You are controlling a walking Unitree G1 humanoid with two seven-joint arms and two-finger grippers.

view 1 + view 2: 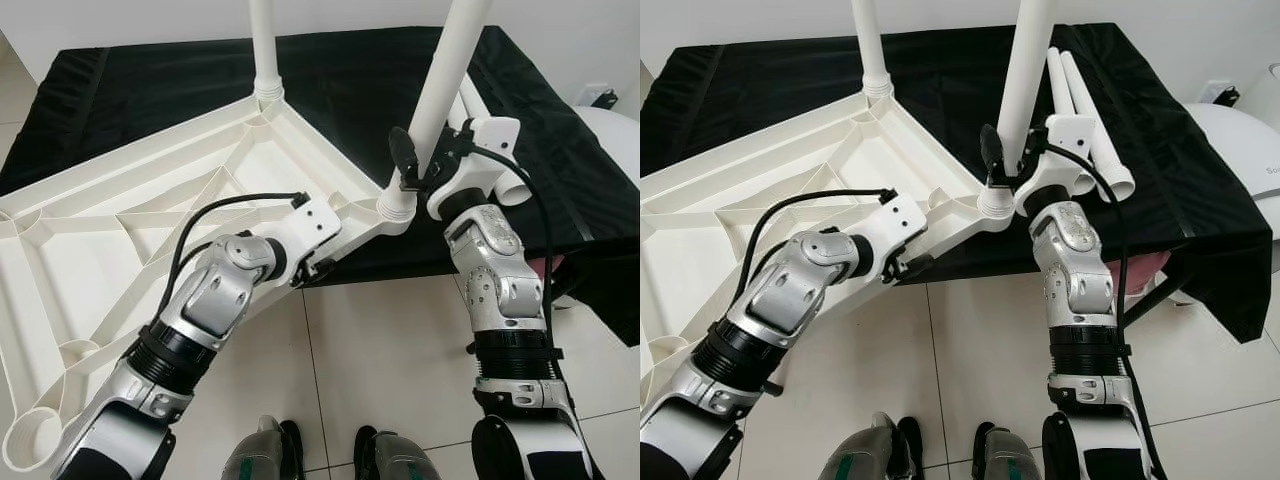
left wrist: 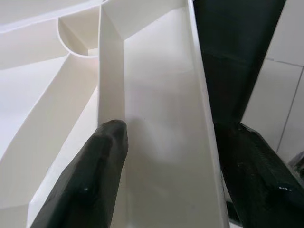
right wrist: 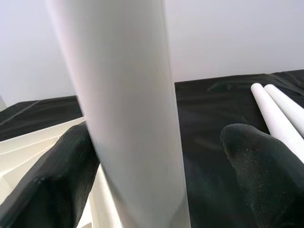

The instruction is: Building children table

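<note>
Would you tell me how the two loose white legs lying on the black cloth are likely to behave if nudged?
The loose legs are smooth round tubes lying flat, so they would probably roll. They look hollow at the open ends, so likely light. The plastic looks slick; the right hand might slip on one.
</note>
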